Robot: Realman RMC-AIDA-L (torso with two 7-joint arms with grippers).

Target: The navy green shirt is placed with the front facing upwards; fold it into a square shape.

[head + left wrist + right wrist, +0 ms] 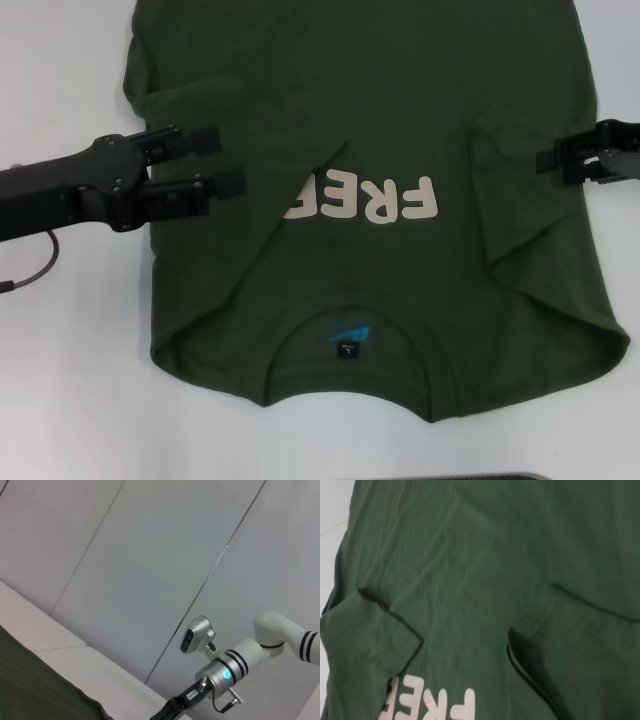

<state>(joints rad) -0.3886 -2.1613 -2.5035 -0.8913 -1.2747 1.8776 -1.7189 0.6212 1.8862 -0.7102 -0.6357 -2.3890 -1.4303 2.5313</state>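
Nearest the head camera is the collar of the navy green shirt [370,200], with its small blue neck label [348,338] showing just inside the neckline, close to the near edge of the desk [60,400]. From there the shirt runs away across the middle of the desk, front side up, its hem passing beyond the far limit of the head view. Both sleeves already lie folded inward over the body: the left sleeve flap [240,215] covers the end of the cream chest lettering [375,200], so that only "FRE" and part of another letter can be read, and the right sleeve flap [515,210] lies as a slanted panel over the right side of the chest. The right wrist view shows the same two flaps resting fairly flat, with soft creases in the cloth between them. So the sleeve folds look done, while the body is still at full length; judging from that, the side and lengthwise folds that would bring it to a square are yet to come. The left tool [218,160] hovers over the left flap near the desk's left edge, its fingers spread apart and holding nothing. The right tool [552,160] sits at the shirt's right edge; whether it pinches cloth I cannot tell.
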